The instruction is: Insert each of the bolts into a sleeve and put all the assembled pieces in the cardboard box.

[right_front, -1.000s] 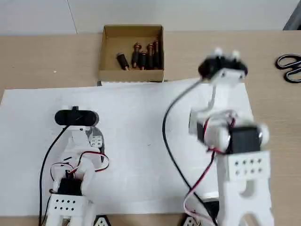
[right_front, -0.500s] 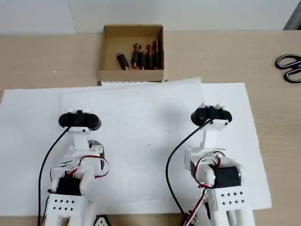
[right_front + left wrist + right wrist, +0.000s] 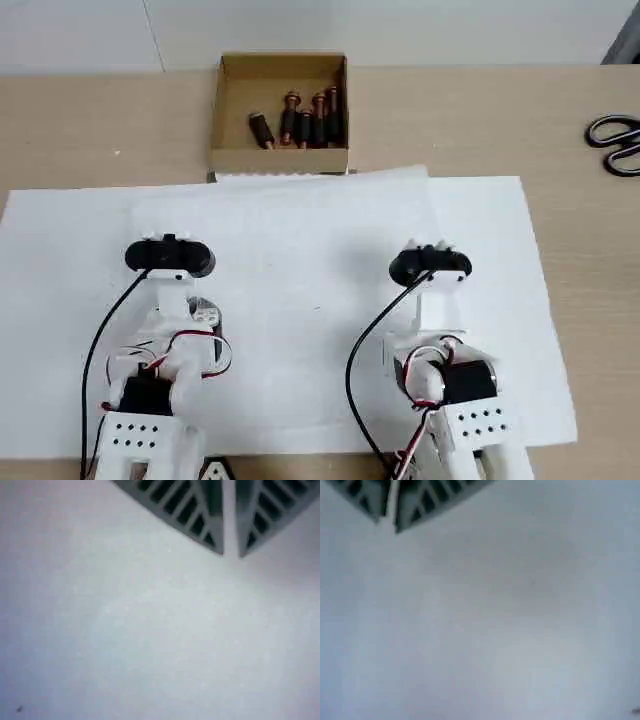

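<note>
Left gripper (image 3: 230, 554): fingers nearly pressed together with a thin slit between them, holding nothing, over the white paper (image 3: 125, 630).
Right gripper (image 3: 386, 525): almost closed too, empty, above the paper.
Assembled pieces (image 3: 305, 118): lying in the cardboard box (image 3: 280, 158), toward its right side.
Scissors (image 3: 615, 143): at the table's (image 3: 100, 120) right edge.

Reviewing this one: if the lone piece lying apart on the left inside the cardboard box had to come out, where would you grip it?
Probably across its middle, coming straight down from above: the lone piece lies flat and slanted on the cardboard box floor, clear of the cluster, while the walls block a sideways approach.
</note>
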Robot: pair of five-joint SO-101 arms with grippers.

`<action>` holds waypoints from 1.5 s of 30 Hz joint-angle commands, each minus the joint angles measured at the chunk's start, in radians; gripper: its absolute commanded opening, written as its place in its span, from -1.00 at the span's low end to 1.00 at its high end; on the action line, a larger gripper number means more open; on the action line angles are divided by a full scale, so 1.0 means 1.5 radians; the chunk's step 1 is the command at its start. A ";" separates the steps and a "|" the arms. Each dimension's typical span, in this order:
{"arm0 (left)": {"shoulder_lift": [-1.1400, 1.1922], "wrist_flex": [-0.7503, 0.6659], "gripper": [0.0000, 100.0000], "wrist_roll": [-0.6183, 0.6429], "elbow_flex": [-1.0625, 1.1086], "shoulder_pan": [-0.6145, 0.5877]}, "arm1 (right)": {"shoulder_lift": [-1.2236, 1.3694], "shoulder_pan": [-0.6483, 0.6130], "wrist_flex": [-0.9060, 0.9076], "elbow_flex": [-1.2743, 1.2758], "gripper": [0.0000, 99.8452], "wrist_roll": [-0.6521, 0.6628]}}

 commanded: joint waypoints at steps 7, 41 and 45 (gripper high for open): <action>-0.007 0.005 -0.99 -0.002 -0.033 -0.001 | -0.008 -0.001 -0.058 0.046 -0.99 0.033; -0.007 0.005 -0.99 -0.002 -0.033 -0.001 | -0.008 0.003 -0.053 0.047 -0.99 0.031; -0.007 0.005 -0.99 -0.002 -0.033 -0.001 | -0.008 0.003 -0.053 0.047 -0.99 0.031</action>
